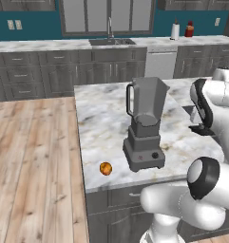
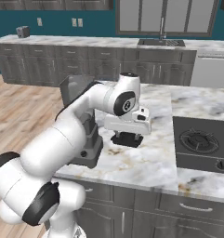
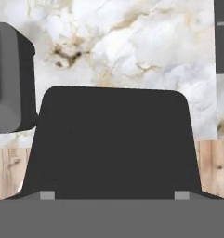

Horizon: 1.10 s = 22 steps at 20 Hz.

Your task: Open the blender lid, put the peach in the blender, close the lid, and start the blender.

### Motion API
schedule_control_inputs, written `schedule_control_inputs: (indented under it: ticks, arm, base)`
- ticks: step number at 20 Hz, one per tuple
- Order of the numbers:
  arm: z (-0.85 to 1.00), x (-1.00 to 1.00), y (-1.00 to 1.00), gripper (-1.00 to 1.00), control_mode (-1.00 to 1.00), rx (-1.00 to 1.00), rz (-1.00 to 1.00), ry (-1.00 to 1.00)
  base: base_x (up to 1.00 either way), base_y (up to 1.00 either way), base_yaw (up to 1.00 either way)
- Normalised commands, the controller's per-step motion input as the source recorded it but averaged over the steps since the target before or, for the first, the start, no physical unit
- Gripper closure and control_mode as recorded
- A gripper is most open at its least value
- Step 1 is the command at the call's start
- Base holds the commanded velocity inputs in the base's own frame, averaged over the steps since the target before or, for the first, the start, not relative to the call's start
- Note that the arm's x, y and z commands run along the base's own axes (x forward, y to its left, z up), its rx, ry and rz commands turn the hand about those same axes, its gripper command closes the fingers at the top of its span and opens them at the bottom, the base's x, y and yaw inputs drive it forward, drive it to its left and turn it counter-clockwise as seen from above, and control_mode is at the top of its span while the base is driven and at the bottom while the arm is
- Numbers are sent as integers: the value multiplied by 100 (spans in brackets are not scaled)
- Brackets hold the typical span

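Peach: small round orange-yellow peach (image 1: 105, 168) lies on the marble counter (image 1: 101, 123), near the front edge, left of the blender; soft, likely to roll, so best pinched across its middle.
Blender: dark grey square-based blender (image 1: 144, 124) stands mid-counter with its translucent jar open.
Lid: flat black squarish blender lid (image 3: 114, 142), stiff and light, sits low over the counter right of the blender.
Gripper: two-finger gripper (image 2: 127, 138) has its fingers clamped across the lid's edges.

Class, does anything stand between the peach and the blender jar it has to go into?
Nothing visible does. The jar is open on top; its lid is off, away to the right. Bare counter lies between the peach and the blender.
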Motion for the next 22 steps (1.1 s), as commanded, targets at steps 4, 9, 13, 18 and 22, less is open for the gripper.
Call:
schedule_control_inputs:
  ticks: [4,9,13,18,22]
  arm:
    - [-87,5,-25,100,-100,4,2,0]
    - [-86,30,-17,100,-100,0,1,0]
    - [-80,47,-29,100,-100,0,3,0]
    - [-43,21,-35,100,-100,2,6,-4]
    - [-9,16,-3,100,-100,0,6,-8]
  base:
    - [0,0,0]
    - [0,0,0]
    - [0,0,0]
    - [0,0,0]
    - [0,0,0]
